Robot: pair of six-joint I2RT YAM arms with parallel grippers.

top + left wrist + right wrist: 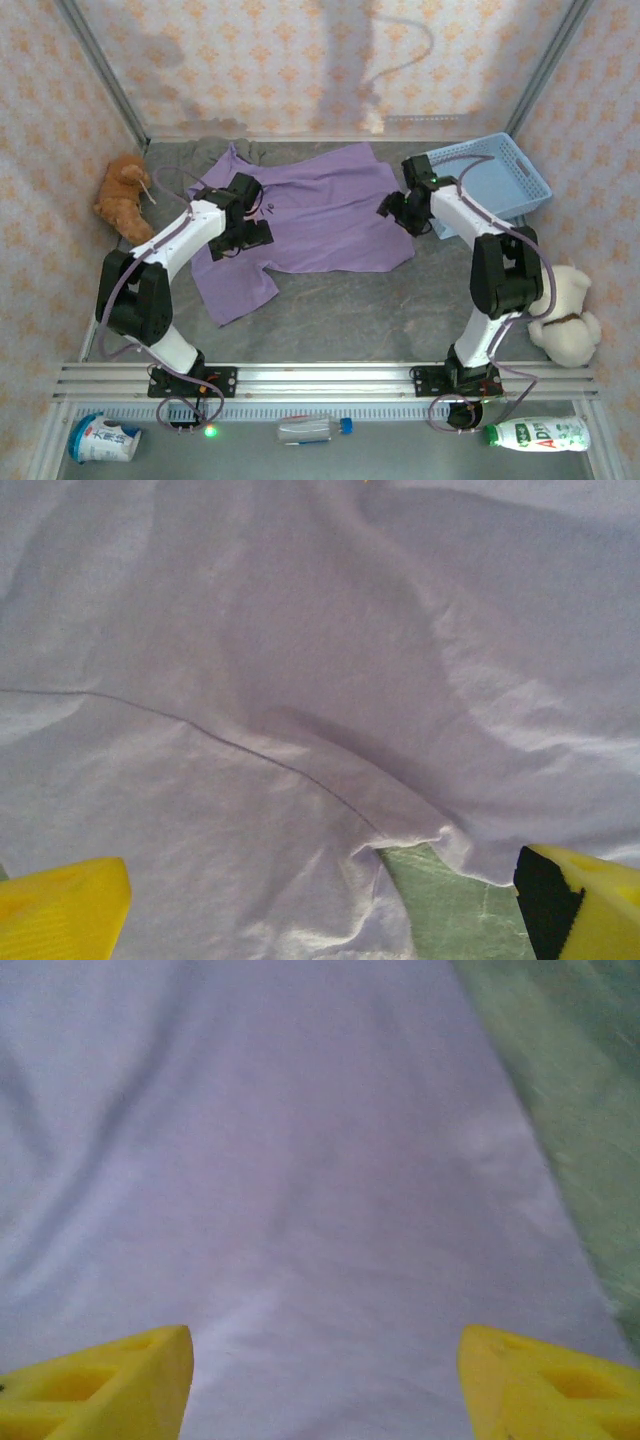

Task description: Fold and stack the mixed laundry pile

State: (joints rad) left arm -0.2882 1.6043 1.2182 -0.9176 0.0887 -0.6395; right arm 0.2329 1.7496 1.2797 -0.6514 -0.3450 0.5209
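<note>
My left gripper stands wide open just above the shirt, over the seam where sleeve meets body. Nothing sits between its jaws. My right gripper stands with jaws apart over the shirt's right edge, near the basket, and it holds nothing. The shirt lies spread flat across the middle of the table. The grey piece lies bunched by the back wall, touching the shirt's far left corner.
</note>
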